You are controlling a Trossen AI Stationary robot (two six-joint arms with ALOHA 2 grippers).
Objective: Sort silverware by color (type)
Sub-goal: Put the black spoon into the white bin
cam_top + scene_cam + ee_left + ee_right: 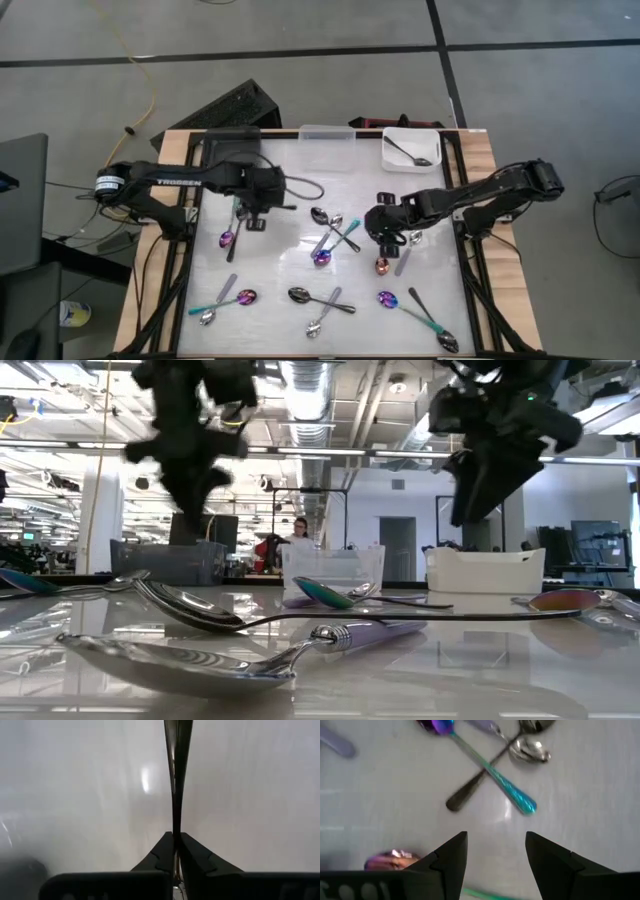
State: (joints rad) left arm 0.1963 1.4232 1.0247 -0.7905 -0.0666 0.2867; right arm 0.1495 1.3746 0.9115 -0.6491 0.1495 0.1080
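My left gripper (262, 200) hangs over the table's far left part, shut on a thin dark spoon (176, 795). My right gripper (496, 851) is open over the right middle of the table with nothing between its fingers. Just ahead of it lie two crossed spoons: one with a teal handle and purple bowl (492, 772), one dark-handled with a dark bowl (532, 751). More silverware lies flat on the tabletop: a purple-bowled spoon (228, 238), a teal-handled one (225, 300), dark crossed ones (320, 300), and a teal-handled one (415, 312). My left gripper pinches the dark spoon's narrow shaft (176, 832) between its two shut fingers. The spoon shows edge-on and runs straight on from the fingertips, along the line of the fingers. Its far end leaves the picture. It hangs clear of the tabletop.
Along the far edge stand a clear bin (327, 132) and a white bin (432, 140) with a black spoon (405, 152) in it. A dark grey bin (165, 560) shows in the low view. A copper-purple spoon bowl (387, 860) lies close under my right gripper.
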